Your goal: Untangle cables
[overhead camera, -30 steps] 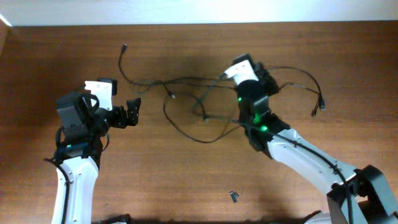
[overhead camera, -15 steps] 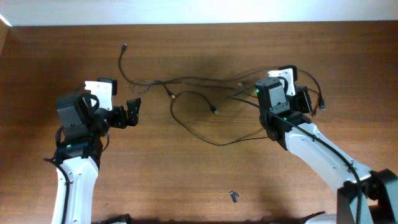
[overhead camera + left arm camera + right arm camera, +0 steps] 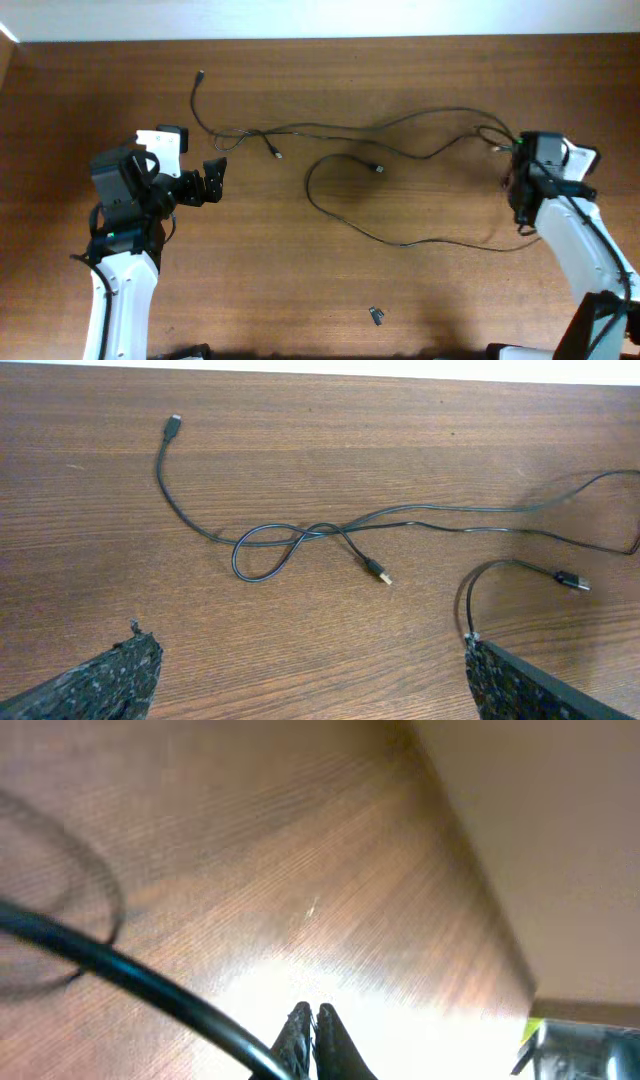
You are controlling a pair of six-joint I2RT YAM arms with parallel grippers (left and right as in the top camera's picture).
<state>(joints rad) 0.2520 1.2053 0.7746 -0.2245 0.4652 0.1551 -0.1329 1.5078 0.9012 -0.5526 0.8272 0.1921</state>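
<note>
Sprawling across the worktop [image 3: 300, 300], black cables [image 3: 340, 127] look mostly separated, though one crossed loop [image 3: 303, 534] awaits undoing; left pincer [image 3: 214, 180] gapes wide and empty, right pincer [image 3: 308, 1030] is clamped shut, seemingly on a cable

Brown wood-grain table [image 3: 280, 300], sm. dark clip-like piece [image 3: 377, 316] lying loose nr front edge, pale strip [image 3: 320, 18] along far side

Brown wood-grain table [image 3: 300, 290]. Thin black cables [image 3: 340, 127] sprawl across the upper centre, loosely crossed, trailing toward the right edge. Small dark clip-like piece [image 3: 377, 316] lies apart, lower centre.
</note>
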